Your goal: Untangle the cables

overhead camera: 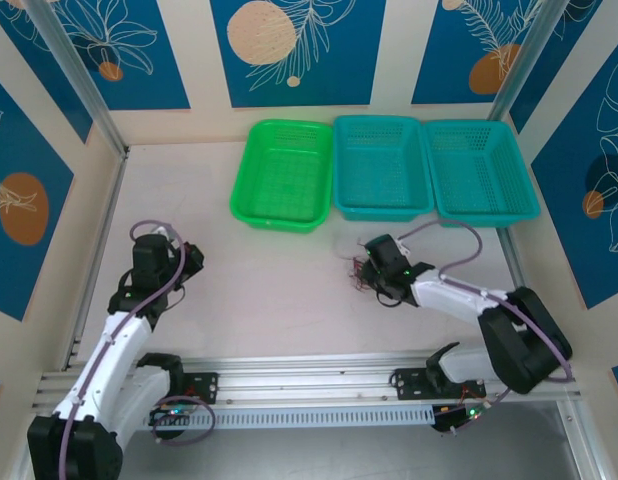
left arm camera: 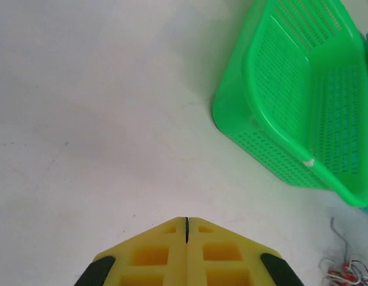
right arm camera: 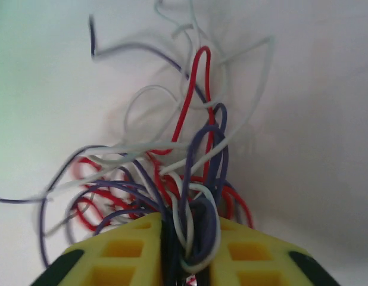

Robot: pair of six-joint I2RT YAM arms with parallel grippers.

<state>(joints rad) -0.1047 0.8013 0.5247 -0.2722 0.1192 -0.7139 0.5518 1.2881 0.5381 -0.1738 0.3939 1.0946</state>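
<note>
L arm sits at the near-left of the pale table (overhead camera: 259,290). The left tool (left arm camera: 187,229) has its yellow fingers pressed flat together w/ just a hairline seam between them, nothing in it. It hangs over bare table. In the left wrist view the green perforated plastic basket (left arm camera: 261,137) is ahead and to the right.

R arm reaches in from the near-right toward the middle of the table. The right tool (overhead camera: 372,276) is low, just near of the baskets. In the right wrist view the right tool (right arm camera: 187,238) is closed down on a bunch of thin curly wires, dark, white and red. These are the cables (right arm camera: 190,149). Several strands run straight into the narrow gap between the yellow fingers and are pinched there; the rest fan out ahead of the tips in loose loops and loose ends. The strands cross over each other, still a tangle.

From above, the cables (overhead camera: 357,272) read as a small dark-reddish clump at the tip of the right tool, on the table mid-right – near of the green basket (overhead camera: 244,185) and apart from it. Can't tell whether the clump is lifted or touching the surface.

Far edge, L to R: green basket, then two teal perforated baskets (overhead camera: 381,210) (overhead camera: 486,215) – the three side by side, rims touching or nearly so.
</note>
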